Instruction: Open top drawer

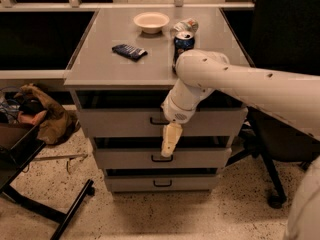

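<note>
The top drawer point(120, 122) is the tallest grey front, right under the cabinet top. Its front stands in line with the two drawers below. Its small dark loop handle point(156, 121) sits at centre, partly hidden by my wrist. My gripper point(169, 140) hangs pointing down, just right of and below that handle, over the gap between the top drawer and the middle drawer point(125, 158). It holds nothing that I can see. The bottom drawer point(130, 183) is below.
On the cabinet top point(95, 66) are a white bowl point(151, 21), a soda can point(183, 42), a lying bottle point(187, 25) and a dark packet point(129, 51). An office chair point(272, 149) stands right. A brown bag point(47, 116) and a black stand's leg point(50, 211) are left.
</note>
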